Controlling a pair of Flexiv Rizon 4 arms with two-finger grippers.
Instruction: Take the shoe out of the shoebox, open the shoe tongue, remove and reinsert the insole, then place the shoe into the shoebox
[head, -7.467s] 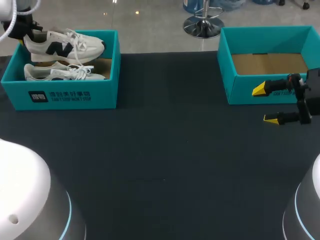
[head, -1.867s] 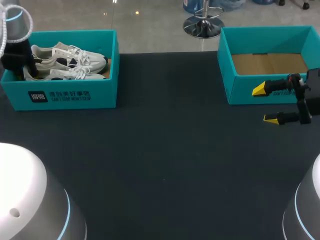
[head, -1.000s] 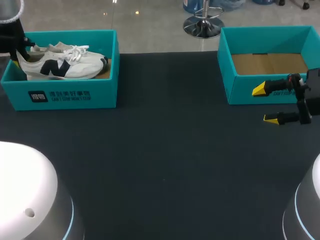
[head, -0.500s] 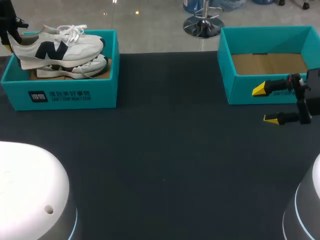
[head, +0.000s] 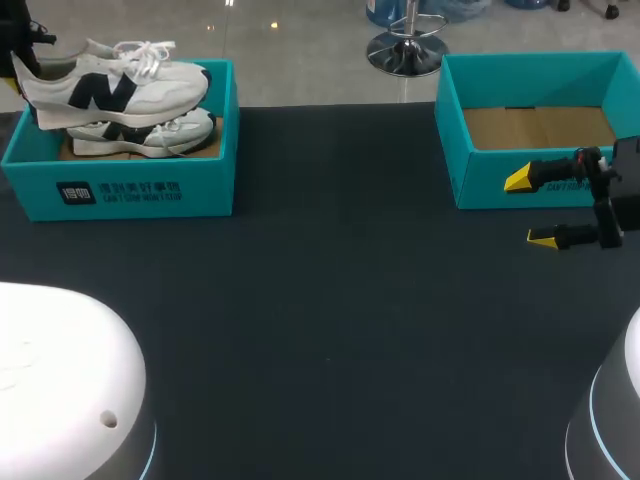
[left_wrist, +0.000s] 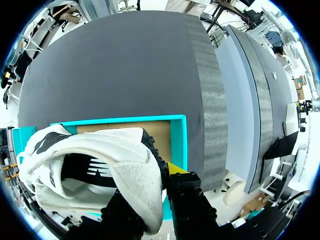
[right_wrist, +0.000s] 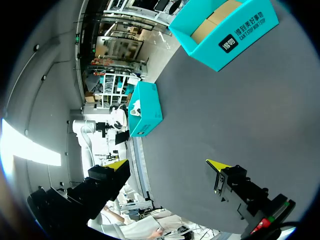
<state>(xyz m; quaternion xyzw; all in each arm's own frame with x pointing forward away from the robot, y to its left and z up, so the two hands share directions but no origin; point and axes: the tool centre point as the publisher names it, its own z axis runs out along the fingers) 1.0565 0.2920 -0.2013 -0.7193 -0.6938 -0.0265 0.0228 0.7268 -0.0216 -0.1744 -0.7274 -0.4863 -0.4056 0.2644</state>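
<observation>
The left gripper (left_wrist: 150, 200) pinches the heel of a white shoe (head: 115, 88) with a dark letter on its side, one finger on each side of the heel. The shoe hangs in the air just over the teal shoebox (head: 140, 192) at the far left corner of the table (head: 330, 300). A second shoe (head: 150, 135) lies inside that box. The right gripper (head: 530, 209) has its fingers wide apart and holds nothing. It is just in front of the empty shoebox (head: 478, 172) at the far right corner
</observation>
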